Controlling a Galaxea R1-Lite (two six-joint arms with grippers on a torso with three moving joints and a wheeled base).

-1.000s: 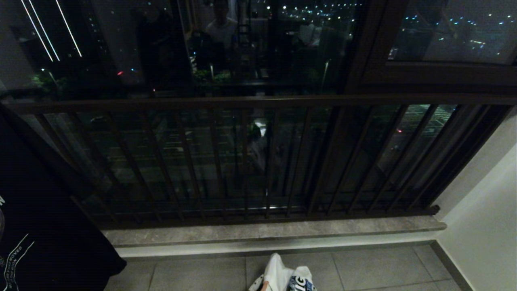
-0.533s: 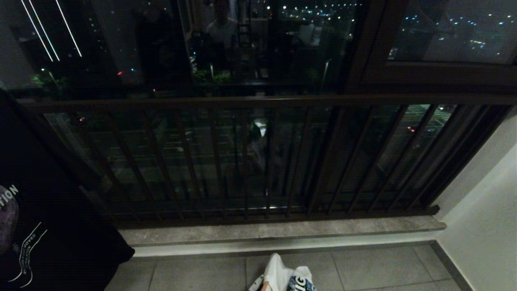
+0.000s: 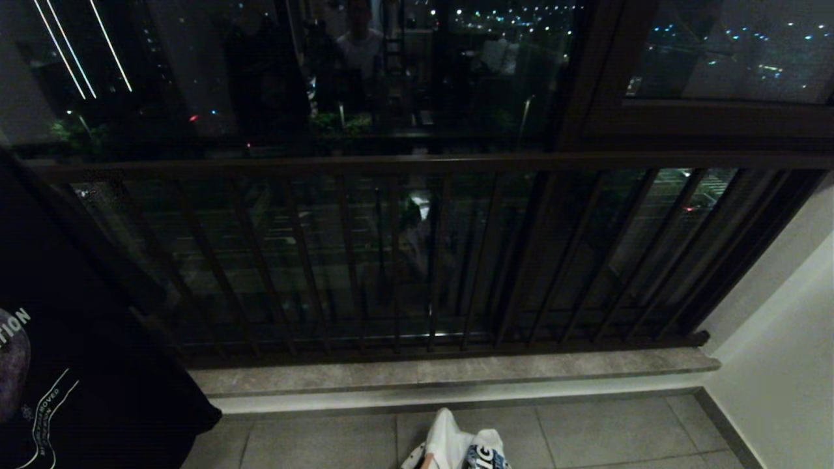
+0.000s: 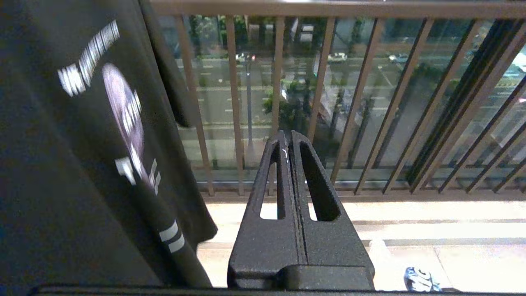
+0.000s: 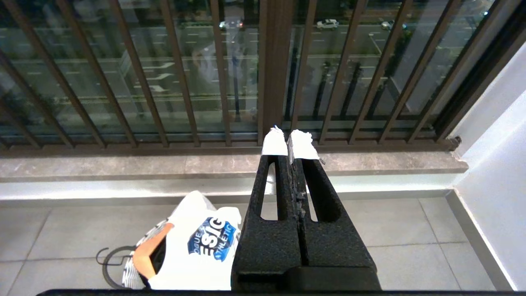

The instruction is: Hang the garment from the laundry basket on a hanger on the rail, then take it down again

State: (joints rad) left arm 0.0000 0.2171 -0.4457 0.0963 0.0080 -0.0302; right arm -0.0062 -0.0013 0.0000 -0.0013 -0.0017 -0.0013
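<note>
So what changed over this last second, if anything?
The black printed T-shirt hanging at the left swung further into the head view, its print showing more. Nothing was gripped or released: left gripper and right gripper are shut and empty. The white garment on the floor and the railing kept their places.

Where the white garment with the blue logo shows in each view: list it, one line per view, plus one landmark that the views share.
Head view: white garment at the bottom edge, just right of centre, on the floor tiles.
Left wrist view: only a pale fold with its blue print in the bottom right corner.
Right wrist view: bottom, left of centre, beside the shut right gripper.
Shared landmark: the stone ledge under the railing.
</note>
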